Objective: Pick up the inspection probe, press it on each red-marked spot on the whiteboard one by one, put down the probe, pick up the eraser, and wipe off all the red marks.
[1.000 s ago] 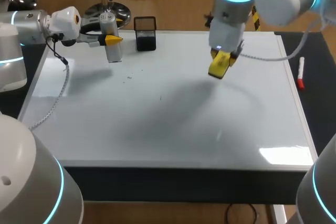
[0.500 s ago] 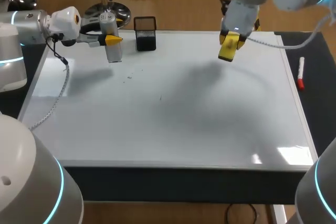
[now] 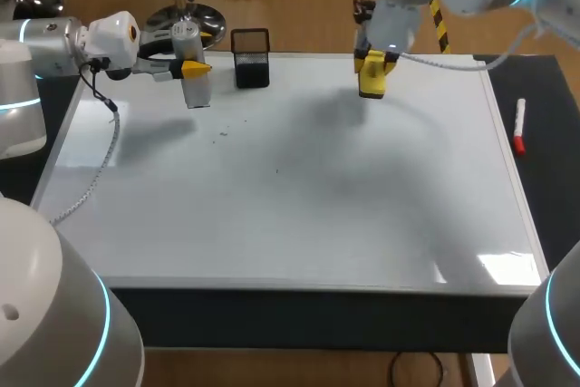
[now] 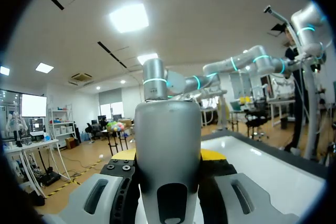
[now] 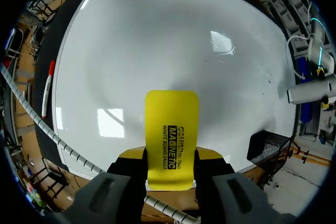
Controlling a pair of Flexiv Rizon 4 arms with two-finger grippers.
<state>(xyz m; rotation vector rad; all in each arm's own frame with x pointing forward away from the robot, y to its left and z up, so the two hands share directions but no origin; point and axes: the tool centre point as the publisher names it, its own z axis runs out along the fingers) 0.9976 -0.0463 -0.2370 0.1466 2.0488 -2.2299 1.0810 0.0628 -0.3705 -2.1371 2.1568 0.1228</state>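
Here the right gripper (image 5: pixel 170 157) pinches the yellow eraser (image 5: pixel 172 129) from both sides, one yellow tip flat against each long edge. The eraser's long axis runs straight out along the fingers, its free rounded end pointing down at the whiteboard (image 5: pixel 157 40), which lies ahead of it and apart from it. In the head view this puts the eraser over the board's far edge, right of the black mesh pen holder (image 3: pixel 251 58), hanging close to upright, with its shadow on the white just nearer the robot. The wiping face looks raised, not touching. No red mark shows on the board in either view, only a few faint dark specks toward the left, so any further wipe would call for lowering the eraser and sweeping toward the near side.

The left gripper (image 3: pixel 188 68) is clamped on the inspection probe (image 3: pixel 198 90), a grey cylinder held upright across the fingers over the far left corner, just left of the pen holder, not yet set down. A red marker (image 3: pixel 518 126) lies off the board's right edge, well apart from both arms
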